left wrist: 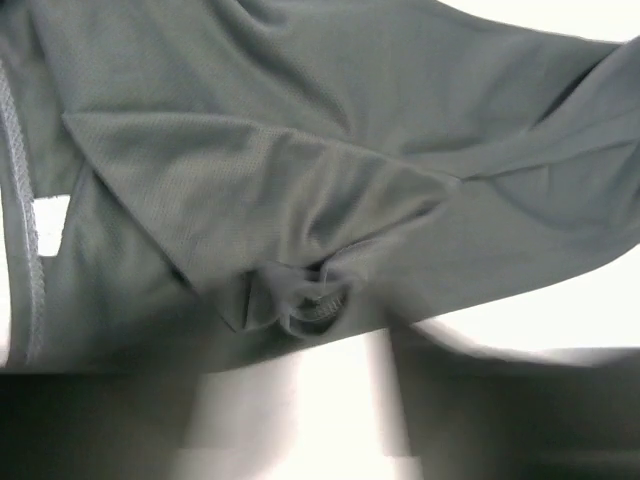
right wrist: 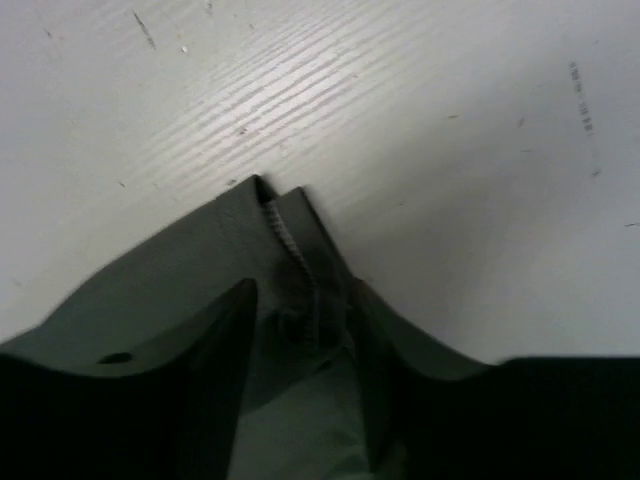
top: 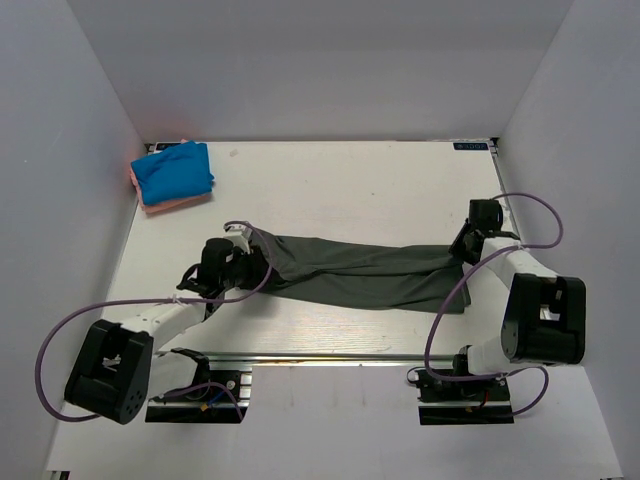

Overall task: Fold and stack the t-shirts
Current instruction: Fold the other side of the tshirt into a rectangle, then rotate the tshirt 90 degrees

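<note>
From above, the dark grey-green t-shirt point(top: 360, 272) lies stretched across the tabletop point(top: 330, 190) between the left end effector point(top: 228, 262) and the right end effector point(top: 470, 245). The blue t-shirt point(top: 172, 172) sits folded on the salmon-pink t-shirt point(top: 170, 205) in the far-left corner.

Left wrist: rumpled cloth beside the white neck label point(left wrist: 48, 225); its jaws are spread.

Right wrist: fingers point(right wrist: 225, 340) spread, the hem point(right wrist: 275, 215) between them. The next fold likely wants the wrinkles smoothed first.

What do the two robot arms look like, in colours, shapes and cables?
The left arm and the right arm have white tube links between boxy black joint housings. A thin purple cable loops loosely along each arm. The left gripper and the right gripper are black. No markings can be read.
</note>
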Available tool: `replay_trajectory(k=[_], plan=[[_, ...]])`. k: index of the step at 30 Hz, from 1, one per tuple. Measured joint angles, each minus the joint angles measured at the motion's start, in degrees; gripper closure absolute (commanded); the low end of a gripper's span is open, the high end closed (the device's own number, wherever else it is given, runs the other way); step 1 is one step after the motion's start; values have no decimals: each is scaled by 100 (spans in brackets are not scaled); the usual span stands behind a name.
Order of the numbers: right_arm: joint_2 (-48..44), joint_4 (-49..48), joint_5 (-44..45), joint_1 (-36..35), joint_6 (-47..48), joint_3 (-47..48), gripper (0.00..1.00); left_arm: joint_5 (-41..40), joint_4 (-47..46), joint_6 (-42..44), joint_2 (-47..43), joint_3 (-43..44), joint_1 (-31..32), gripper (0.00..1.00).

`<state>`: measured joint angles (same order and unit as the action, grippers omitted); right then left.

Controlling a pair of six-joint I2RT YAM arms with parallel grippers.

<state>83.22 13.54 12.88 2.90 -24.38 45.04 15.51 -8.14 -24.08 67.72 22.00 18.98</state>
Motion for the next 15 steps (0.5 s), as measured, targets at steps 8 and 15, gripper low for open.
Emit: replay_trajectory(k=[8, 15], plan=[[-1198, 605, 855, 2, -492, -92, 10, -404, 890, -105, -927, 96, 0, 0], [-1749, 391, -85, -20, -188, -98, 10, -699, 1322, -144, -1121, 584, 0, 0]])
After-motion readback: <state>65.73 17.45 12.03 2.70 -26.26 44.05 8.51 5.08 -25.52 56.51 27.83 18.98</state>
